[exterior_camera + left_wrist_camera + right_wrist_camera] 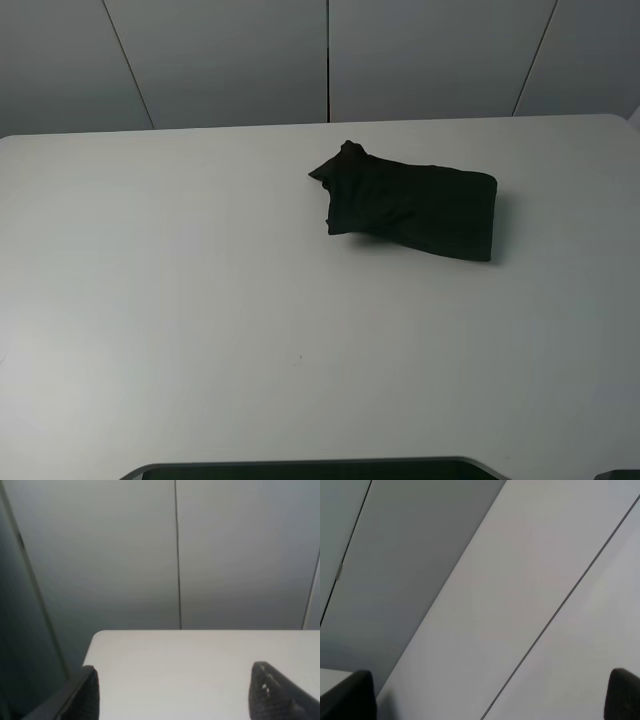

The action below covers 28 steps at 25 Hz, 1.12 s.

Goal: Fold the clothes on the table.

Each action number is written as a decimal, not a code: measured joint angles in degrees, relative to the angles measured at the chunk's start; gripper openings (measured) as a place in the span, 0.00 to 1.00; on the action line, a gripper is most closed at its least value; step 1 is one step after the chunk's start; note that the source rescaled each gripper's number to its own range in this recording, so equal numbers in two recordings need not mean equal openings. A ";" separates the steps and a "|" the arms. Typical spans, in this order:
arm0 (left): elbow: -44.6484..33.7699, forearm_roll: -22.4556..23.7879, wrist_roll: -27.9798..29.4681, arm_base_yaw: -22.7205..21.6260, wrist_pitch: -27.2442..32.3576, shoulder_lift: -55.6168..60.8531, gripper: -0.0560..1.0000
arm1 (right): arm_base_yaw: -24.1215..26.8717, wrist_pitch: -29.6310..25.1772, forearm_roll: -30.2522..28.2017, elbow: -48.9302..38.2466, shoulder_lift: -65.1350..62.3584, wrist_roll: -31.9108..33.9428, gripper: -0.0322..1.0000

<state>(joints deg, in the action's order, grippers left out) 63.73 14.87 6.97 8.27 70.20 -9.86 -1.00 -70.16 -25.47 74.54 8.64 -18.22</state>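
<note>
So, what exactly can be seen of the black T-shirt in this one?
The black T-shirt lies on the white table, right of centre and toward the far edge. It is bunched into a compact, roughly rectangular bundle, slanting slightly, with a crumpled flap poking up at its left end. The fabric looks soft, matte and creased; no print shows. Only the table touches it: neither pincer is near it in the high view, and the wrist views do not show it.

A bare lab or test room: a plain white table [150, 300] with rounded corners stands against grey panelled walls [220, 60] with thin dark seams, which fill both wrist views beyond each pincer.
</note>
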 joint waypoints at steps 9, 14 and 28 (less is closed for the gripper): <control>-10.22 -6.53 -6.97 -9.85 0.35 9.18 0.98 | 3.31 0.34 9.76 -9.45 -4.39 2.45 0.98; -16.02 -9.75 -6.97 -9.72 0.35 9.56 0.98 | 3.45 0.11 12.93 -20.28 -7.07 7.76 0.98; -31.30 -14.22 -8.66 -5.09 -0.98 9.59 0.98 | 3.45 2.36 25.06 -40.07 -8.52 14.26 1.00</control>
<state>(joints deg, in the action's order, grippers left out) 32.43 0.65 -1.69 3.18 69.22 -0.27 2.44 -67.81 -0.41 34.47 0.12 -3.96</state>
